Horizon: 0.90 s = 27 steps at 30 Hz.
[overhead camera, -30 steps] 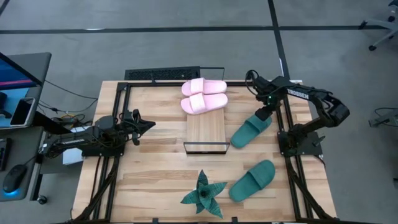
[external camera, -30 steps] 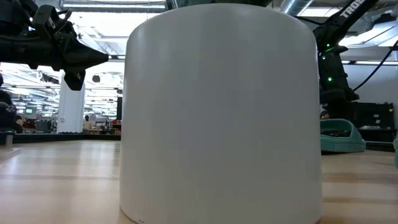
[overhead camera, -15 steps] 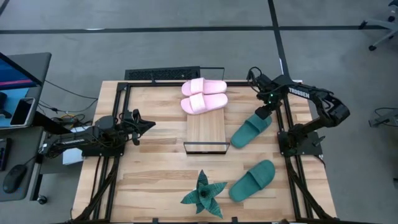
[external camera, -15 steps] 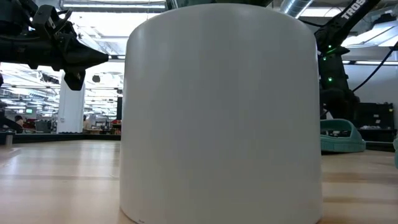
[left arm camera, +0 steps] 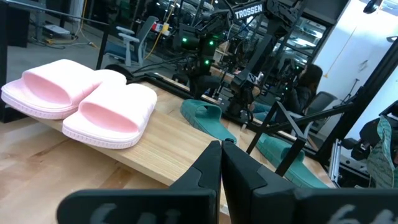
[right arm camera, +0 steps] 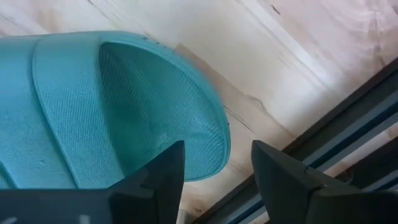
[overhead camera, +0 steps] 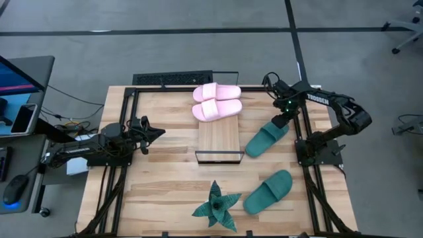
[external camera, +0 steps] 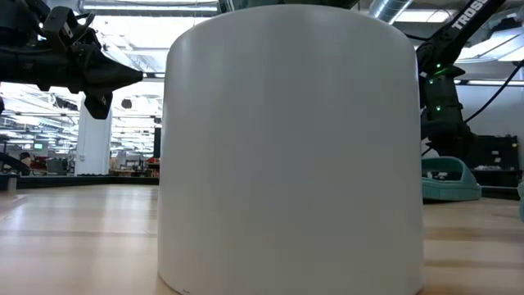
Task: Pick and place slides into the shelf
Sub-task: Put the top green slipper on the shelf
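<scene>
Right wrist view — right end effector [right arm camera: 214, 168] part open above teal slide's [right arm camera: 93, 106] toe, gripping nothing.

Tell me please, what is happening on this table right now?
A two-armed robot is putting slides onto a small wooden shelf. The two pink slides already lie side by side at the shelf's far end. The right tool is open, right over the toe end of one teal slide that lies on the table beside the shelf, not gripping it. The second teal slide lies nearer the front edge, next to a green star-shaped plant. The left tool is shut and waits at the left side.
</scene>
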{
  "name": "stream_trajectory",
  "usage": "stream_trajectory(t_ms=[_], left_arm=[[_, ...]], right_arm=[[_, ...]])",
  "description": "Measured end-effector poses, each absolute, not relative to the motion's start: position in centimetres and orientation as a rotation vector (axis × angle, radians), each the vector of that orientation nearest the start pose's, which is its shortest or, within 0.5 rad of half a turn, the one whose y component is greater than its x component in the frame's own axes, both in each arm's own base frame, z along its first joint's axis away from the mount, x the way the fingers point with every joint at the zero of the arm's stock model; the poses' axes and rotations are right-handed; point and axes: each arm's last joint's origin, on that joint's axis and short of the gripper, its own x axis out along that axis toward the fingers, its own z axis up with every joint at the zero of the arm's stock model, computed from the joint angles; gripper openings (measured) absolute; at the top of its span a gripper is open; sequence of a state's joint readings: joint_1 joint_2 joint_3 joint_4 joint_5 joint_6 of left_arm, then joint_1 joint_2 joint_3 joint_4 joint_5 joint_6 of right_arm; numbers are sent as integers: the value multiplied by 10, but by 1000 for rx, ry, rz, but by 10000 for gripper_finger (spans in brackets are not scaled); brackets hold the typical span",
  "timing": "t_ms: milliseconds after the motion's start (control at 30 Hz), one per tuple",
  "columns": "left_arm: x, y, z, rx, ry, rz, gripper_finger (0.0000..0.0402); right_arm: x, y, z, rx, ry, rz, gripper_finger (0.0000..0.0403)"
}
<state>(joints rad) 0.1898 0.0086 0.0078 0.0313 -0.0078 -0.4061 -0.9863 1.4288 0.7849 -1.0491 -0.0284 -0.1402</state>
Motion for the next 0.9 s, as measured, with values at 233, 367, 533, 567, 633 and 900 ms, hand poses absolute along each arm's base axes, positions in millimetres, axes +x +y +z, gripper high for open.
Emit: stream_trajectory(t_ms=[233, 367, 533, 567, 633, 900], left_arm=[[96, 19, 169, -402, -70, 189, 0], [96, 19, 169, -402, -71, 189, 0], [96, 19, 169, -402, -70, 189, 0], [96, 19, 169, -402, -70, 189, 0], [96, 19, 169, -402, -71, 189, 0], [96, 19, 169, -402, -70, 189, 0]], right_arm=[[112, -169, 169, 739, 1557, -599, 182], [112, -169, 169, 739, 1558, -602, 182], [113, -168, 169, 742, 1559, -612, 182], [113, -168, 169, 745, 1558, -616, 182], [113, -168, 169, 750, 1559, -630, 182], [115, -169, 169, 777, 1539, -680, 182]])
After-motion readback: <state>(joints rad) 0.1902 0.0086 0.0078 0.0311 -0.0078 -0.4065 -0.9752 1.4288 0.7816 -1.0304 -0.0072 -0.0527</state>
